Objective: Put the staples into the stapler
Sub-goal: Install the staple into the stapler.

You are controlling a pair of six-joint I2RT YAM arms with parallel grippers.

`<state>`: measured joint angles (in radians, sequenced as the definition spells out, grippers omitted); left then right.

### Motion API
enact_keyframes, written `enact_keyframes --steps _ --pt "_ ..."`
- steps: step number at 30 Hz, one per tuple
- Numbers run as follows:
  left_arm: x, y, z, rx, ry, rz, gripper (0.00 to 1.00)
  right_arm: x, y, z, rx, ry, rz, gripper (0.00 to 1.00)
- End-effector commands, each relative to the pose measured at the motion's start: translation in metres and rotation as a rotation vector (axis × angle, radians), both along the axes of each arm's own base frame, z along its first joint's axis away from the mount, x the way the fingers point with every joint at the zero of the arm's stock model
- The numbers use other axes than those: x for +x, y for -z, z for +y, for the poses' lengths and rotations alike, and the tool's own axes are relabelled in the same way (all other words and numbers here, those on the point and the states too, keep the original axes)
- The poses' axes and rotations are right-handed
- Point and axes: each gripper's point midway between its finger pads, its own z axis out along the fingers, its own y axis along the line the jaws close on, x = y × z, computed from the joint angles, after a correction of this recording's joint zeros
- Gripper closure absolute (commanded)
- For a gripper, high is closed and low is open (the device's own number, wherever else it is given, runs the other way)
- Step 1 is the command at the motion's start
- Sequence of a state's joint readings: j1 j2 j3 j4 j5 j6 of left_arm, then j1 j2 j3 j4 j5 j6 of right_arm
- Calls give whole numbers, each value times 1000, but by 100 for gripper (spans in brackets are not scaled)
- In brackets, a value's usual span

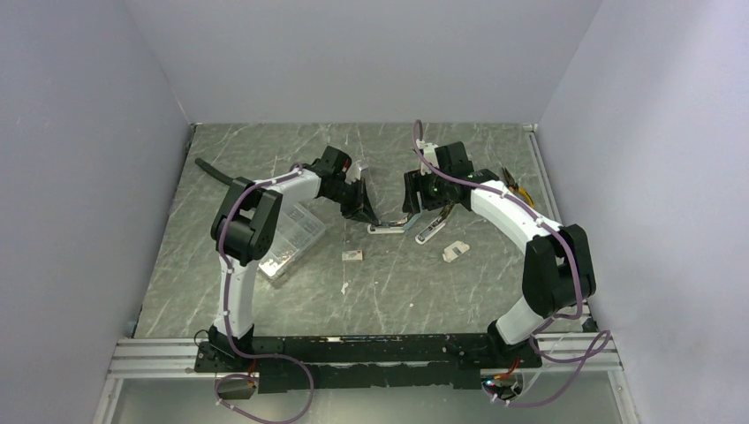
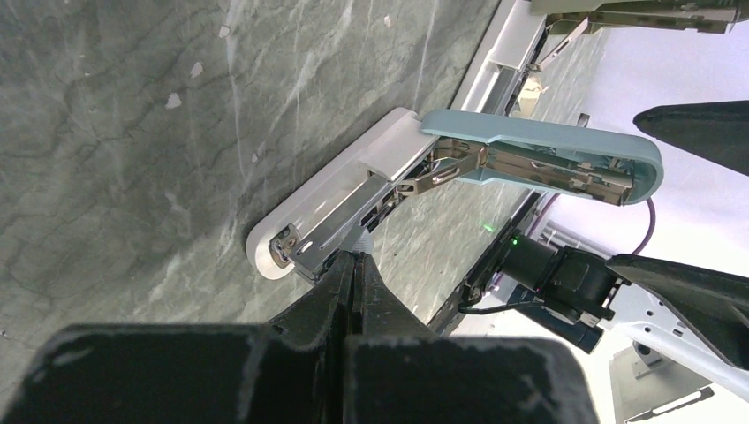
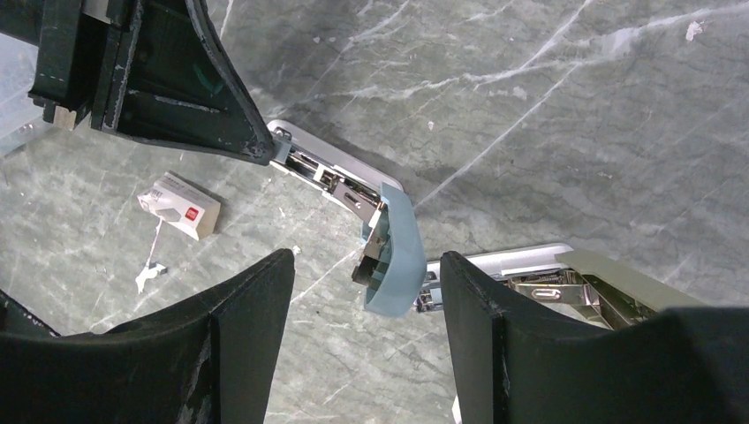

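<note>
A stapler with a white base (image 2: 327,190) and a light blue lid (image 2: 548,155) lies mid-table (image 1: 389,228), its lid swung up and its metal magazine bare. My left gripper (image 2: 353,262) is shut, with its tips against the front end of the magazine. My right gripper (image 3: 364,265) is open, and the tip of the blue lid (image 3: 395,252) stands between its fingers without touching them. The staples, a small white box with a red mark (image 3: 179,205), lie flat on the table in front of the stapler (image 1: 352,254), away from both grippers.
A second stapler with an olive-green lid (image 3: 565,278) lies open just right of the first (image 1: 430,231). A small white object (image 1: 455,252) lies right of it. A clear compartment case (image 1: 296,237) sits by the left arm. White scraps (image 3: 150,265) dot the marble.
</note>
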<state>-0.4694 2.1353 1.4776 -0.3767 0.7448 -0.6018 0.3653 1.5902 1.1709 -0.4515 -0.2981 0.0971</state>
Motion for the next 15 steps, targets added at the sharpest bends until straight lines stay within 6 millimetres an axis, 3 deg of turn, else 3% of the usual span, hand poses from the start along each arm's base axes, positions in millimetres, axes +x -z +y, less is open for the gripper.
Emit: enact_keyframes --steps 1,15 --pt "7 -41 -10 -76 40 -115 97 6 -5 4 24 -15 -31 35" --pt "-4 -24 -8 -53 59 -56 97 6 -4 4 24 -16 -31 35"
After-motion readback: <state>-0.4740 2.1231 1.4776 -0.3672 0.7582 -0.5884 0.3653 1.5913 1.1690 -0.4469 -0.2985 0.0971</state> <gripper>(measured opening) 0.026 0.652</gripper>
